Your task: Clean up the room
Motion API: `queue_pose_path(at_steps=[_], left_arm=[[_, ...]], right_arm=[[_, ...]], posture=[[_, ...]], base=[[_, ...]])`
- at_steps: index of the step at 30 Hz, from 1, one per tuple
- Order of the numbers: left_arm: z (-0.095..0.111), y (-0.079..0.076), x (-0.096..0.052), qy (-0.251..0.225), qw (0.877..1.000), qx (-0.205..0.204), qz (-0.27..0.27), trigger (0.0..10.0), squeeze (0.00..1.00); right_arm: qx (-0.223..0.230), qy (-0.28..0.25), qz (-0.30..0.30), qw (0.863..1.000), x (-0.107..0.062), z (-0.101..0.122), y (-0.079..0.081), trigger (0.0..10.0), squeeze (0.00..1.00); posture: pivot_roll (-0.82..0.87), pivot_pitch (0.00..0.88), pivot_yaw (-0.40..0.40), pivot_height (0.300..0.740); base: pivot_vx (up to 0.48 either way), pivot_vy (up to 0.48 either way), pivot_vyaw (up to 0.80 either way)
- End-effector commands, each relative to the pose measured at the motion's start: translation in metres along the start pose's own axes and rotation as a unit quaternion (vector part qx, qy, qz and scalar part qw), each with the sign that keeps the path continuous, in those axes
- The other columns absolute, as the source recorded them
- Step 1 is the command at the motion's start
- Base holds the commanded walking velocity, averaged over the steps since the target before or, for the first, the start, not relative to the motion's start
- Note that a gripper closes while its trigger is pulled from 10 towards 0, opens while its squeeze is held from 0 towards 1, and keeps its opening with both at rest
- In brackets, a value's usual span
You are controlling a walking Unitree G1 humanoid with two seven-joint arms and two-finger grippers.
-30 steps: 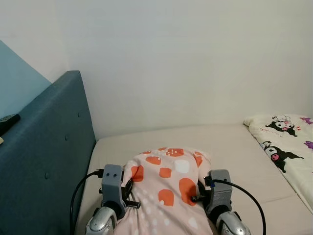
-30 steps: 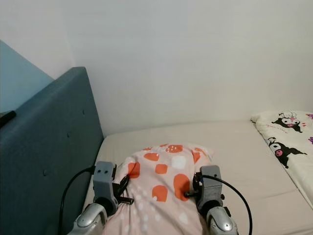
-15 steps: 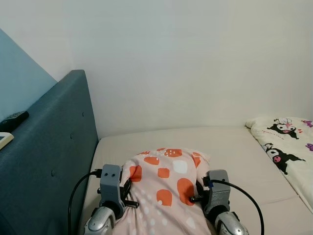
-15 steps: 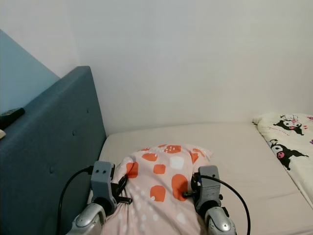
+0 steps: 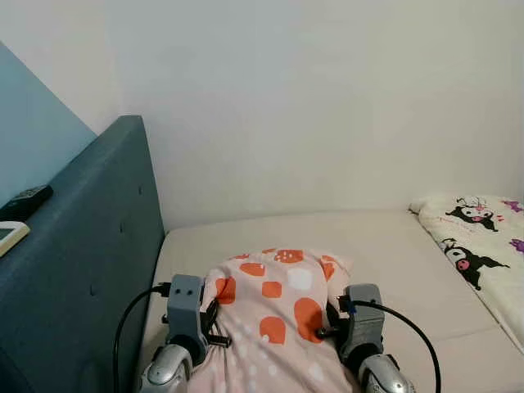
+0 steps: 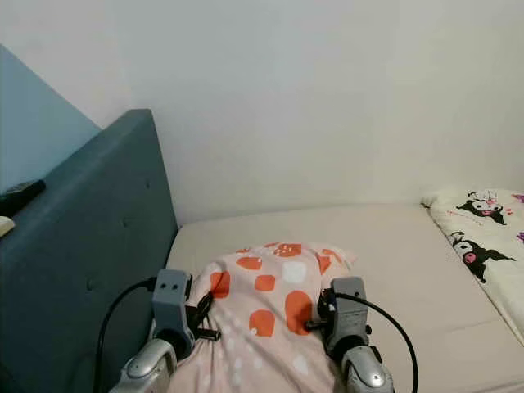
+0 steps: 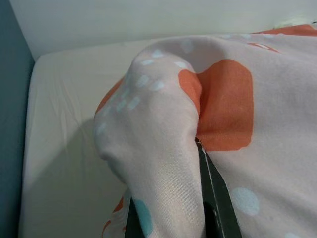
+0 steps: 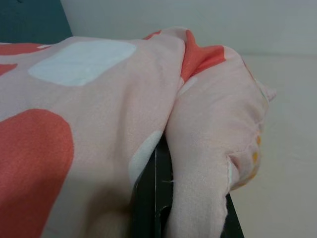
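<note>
Pillow (image 5: 274, 315) is in my hands, held over the head end of the mattress (image 5: 393, 254) near the blue headboard (image 5: 90, 237). My left gripper (image 7: 171, 218) pinches a fold of fabric on one side, my right gripper (image 8: 190, 198) is clamped on the opposite edge. I judge it carried but not yet set down; placing it by the headboard remains, and the cartoon-print blanket (image 5: 479, 237) lies flat aside.

Both end effectors (image 6: 262, 315) carry a spotted pillow (image 6: 266, 307) over the bed (image 6: 409, 270).
</note>
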State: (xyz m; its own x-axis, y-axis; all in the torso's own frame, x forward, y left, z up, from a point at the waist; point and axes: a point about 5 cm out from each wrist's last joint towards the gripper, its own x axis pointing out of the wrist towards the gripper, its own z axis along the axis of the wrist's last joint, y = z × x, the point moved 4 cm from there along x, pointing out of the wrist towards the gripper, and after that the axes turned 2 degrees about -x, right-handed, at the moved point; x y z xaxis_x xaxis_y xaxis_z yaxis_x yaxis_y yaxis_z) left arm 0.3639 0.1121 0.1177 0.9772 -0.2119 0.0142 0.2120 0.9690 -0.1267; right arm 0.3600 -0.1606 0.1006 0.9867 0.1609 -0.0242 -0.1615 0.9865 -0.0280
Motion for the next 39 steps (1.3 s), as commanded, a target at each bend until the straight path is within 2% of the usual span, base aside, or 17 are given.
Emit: queue_pose_path(at_steps=[1, 21, 39], left_arm=[[0.0088, 0.0047, 0.0034, -0.016, 1.000, 0.006, 0.012, 10.0, 0.00], [0.0100, 0.0068, 0.0058, -0.017, 1.000, 0.010, 0.019, 10.0, 0.00], [0.0130, 0.0027, 0.0035, -0.024, 1.000, 0.014, 0.007, 10.0, 0.00]], right_arm=[[0.006, -0.016, 0.005, 1.000, 0.0025, 0.0090, 0.0024, 10.0, 0.00], [0.008, -0.019, 0.006, 1.000, 0.0027, 0.0099, 0.0017, 10.0, 0.00], [0.012, -0.028, 0.006, 1.000, 0.0038, 0.0119, 0.0026, 10.0, 0.00]], posture=[[-0.02, 0.119, -0.017, 0.714], [-0.01, 0.119, -0.015, 0.624], [0.00, 0.107, -0.007, 0.619]], base=[[0.000, 0.000, 0.00], [0.000, 0.000, 0.00], [0.000, 0.000, 0.00]])
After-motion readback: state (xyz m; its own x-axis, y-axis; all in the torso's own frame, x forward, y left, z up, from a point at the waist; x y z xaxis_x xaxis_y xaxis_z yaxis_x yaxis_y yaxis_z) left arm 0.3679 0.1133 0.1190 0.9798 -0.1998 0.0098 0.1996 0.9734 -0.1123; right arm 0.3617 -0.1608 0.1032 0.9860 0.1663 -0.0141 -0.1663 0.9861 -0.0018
